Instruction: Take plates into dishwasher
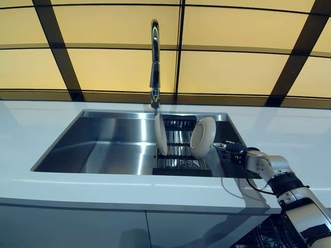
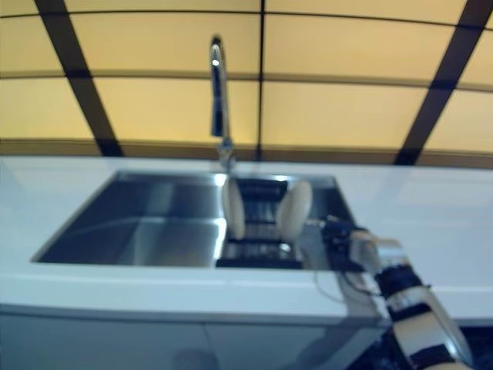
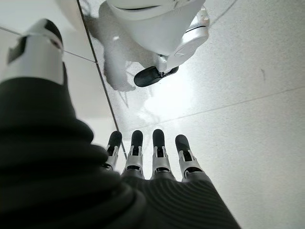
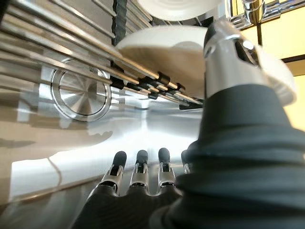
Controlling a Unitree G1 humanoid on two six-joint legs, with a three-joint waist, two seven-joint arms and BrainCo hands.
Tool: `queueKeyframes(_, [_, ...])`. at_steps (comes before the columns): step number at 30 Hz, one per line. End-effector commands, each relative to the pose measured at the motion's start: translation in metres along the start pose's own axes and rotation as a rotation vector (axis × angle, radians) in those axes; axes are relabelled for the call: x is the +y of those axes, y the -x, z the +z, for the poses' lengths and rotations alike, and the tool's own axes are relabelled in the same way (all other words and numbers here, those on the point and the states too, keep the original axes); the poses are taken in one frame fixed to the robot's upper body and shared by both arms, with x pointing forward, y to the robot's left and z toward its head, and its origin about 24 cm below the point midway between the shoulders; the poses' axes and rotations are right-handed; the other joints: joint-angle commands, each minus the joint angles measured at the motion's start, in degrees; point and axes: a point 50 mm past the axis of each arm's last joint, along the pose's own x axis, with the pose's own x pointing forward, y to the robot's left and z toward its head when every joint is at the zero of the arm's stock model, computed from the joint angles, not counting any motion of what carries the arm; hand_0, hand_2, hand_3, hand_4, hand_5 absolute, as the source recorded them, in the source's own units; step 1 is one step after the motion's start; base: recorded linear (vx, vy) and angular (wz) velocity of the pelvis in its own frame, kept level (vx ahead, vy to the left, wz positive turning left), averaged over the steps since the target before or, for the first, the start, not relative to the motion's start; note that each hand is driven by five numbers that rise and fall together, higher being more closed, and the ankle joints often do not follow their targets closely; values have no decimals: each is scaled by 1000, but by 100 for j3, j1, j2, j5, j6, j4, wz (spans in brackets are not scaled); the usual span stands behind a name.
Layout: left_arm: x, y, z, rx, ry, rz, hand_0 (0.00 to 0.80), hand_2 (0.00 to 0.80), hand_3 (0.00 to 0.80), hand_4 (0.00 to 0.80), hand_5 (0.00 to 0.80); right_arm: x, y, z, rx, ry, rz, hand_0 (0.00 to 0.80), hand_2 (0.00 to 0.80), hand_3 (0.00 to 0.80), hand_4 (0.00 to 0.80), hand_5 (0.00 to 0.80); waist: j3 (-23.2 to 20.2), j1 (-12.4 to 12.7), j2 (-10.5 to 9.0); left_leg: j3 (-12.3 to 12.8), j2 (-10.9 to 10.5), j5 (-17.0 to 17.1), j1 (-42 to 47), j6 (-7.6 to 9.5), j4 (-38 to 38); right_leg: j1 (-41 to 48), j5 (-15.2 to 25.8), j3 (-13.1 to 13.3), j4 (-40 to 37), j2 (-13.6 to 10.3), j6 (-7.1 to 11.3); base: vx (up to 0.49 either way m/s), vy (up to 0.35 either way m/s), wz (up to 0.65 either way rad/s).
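— While the head views are taking in the whole white counter (image 1: 46,129), what is sitting in the steel sink (image 1: 103,144)?

— A dark dish rack (image 1: 181,155) is lying across its right part under the tall faucet (image 1: 154,62), and two white plates are standing on edge in it: the left plate (image 1: 161,133) upright, the right plate (image 1: 202,137) leaning.

— Where is the right hand (image 1: 235,150) reaching?

— It is hanging over the sink's right edge, just beside the right plate. Its wrist camera is giving what the head cannot: fingers (image 4: 141,164) stretched out straight over the basin floor, holding nothing, the thumb lying near the plate's rim, and the round drain (image 4: 81,93) showing under the rack bars.

— And the left hand (image 3: 147,157)?

— Only its own wrist camera is catching it: fingers extended, empty, pointing down at a pale tiled floor (image 3: 248,95).
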Motion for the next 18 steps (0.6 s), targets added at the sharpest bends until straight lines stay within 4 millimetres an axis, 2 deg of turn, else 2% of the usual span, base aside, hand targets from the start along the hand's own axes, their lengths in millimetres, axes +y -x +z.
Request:
queueKeyframes(1, [10,3,24,-16,-41,28,0,0,0,0,0,15,6,57,-154,45,4,0,0,0,0,0,40,223,-252,-48,-322,-253,24,297,-6,178,-103,-164,57,-344,350,0,0,0])
queueKeyframes(18, [7,4,29,-6,-18,24,0,0,0,0,0,23,13,80,-198,172,-72,0,0,0,0,0,40,313,-266,-104,-354,-229,-11,285,-6,250,-124,-215,12,-335,344,0,0,0])
